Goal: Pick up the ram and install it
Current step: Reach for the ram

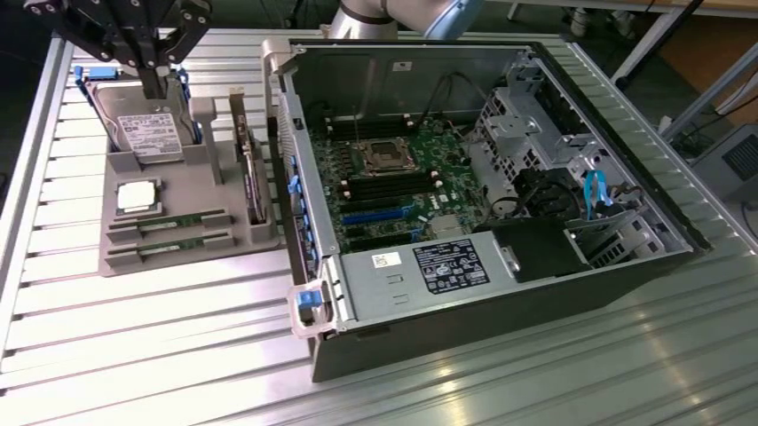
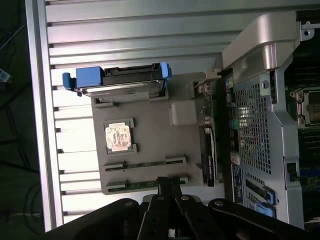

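Observation:
Two ram sticks, thin and green, lie in slots of the grey tray (image 1: pixel 225 240): one ram (image 1: pixel 180 222) (image 2: pixel 145 163) and a second (image 1: pixel 177 248) (image 2: pixel 136 185) beside it. My gripper (image 1: pixel 155 87) (image 2: pixel 169 186) hangs high over the tray, shut with nothing between its fingers. In the exterior view its tips show in front of the hard drive (image 1: pixel 148 133). The open computer case (image 1: pixel 498 80) lies at the exterior view's right, with black memory slots (image 1: pixel 382 187) on the motherboard beside the processor socket (image 1: pixel 385 154).
The tray also holds a square silver processor chip (image 1: pixel 137 197) (image 2: pixel 119 137), the hard drive with blue brackets (image 2: pixel 120 82) and a dark expansion card (image 1: pixel 251 177) (image 2: pixel 210 152) standing on edge. The case's raised side wall (image 1: pixel 296 213) borders the tray. Everything rests on a slatted metal table (image 1: pixel 142 337).

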Tool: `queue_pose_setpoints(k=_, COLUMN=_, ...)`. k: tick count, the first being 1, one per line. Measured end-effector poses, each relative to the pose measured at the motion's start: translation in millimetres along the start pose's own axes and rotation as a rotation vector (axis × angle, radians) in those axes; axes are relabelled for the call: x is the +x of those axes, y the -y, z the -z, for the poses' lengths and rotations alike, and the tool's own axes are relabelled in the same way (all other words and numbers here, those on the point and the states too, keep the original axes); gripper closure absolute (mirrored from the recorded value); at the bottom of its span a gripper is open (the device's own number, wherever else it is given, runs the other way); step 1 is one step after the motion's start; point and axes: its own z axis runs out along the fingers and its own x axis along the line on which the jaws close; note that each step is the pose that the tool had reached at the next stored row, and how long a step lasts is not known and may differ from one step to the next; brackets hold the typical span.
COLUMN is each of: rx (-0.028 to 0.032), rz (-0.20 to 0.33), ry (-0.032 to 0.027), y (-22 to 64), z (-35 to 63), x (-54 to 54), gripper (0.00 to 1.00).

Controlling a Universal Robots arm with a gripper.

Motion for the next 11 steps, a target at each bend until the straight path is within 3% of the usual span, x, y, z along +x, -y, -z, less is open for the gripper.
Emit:
queue_pose_setpoints(k=7, rx=0.0001, rz=0.0, ry=0.0, y=0.3, z=0.0, x=0.4, gripper=0.9)
queue_pose_setpoints(k=11, rx=0.0002, rz=0.0, ry=0.0001, y=9.0, z=0.3, x=-0.3, gripper=0.9)
